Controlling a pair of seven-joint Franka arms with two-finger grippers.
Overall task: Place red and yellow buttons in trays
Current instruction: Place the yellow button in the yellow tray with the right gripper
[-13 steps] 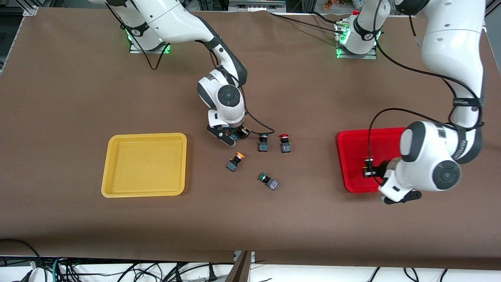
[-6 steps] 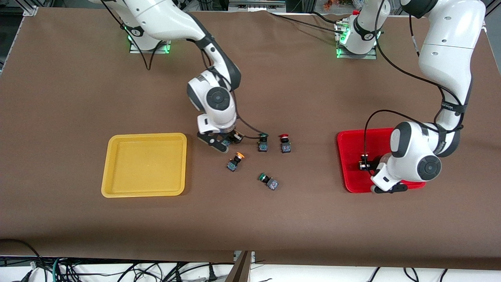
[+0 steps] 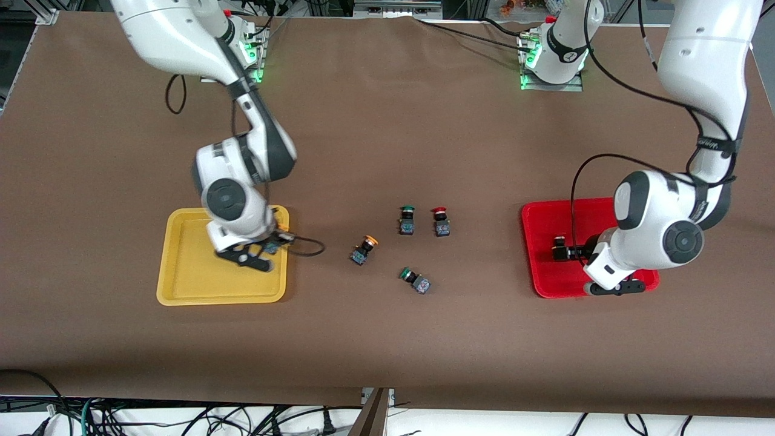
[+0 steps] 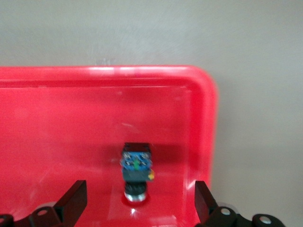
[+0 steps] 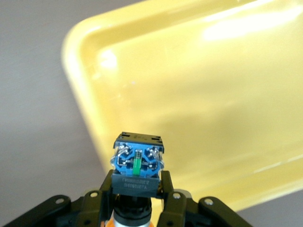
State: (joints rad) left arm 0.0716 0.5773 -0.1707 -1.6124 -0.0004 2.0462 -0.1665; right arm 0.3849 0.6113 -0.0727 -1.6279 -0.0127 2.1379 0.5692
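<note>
My right gripper (image 3: 269, 245) is shut on a yellow-capped button (image 3: 277, 236) and holds it over the yellow tray (image 3: 181, 284), near the tray's rim toward the table's middle. In the right wrist view the fingers (image 5: 166, 187) clamp the button's dark body (image 5: 137, 161) above the tray (image 5: 213, 94). My left gripper (image 3: 578, 257) is open over the red tray (image 3: 545, 284). A button (image 3: 560, 250) lies loose in that tray, between the spread fingers (image 4: 75, 198) in the left wrist view (image 4: 136, 163). One yellow button (image 3: 364, 249) and one red button (image 3: 441, 221) stand mid-table.
Two green-capped buttons stand mid-table: one (image 3: 407, 220) beside the red button, one (image 3: 415, 280) nearer the front camera. The right arm's cable (image 3: 309, 245) loops over the table beside the yellow tray. The red tray's rim (image 4: 208, 123) shows in the left wrist view.
My right gripper has carried the yellow button from the cluster at mid-table to over the yellow tray. My left gripper has stayed over the red tray, shifting only slightly.
</note>
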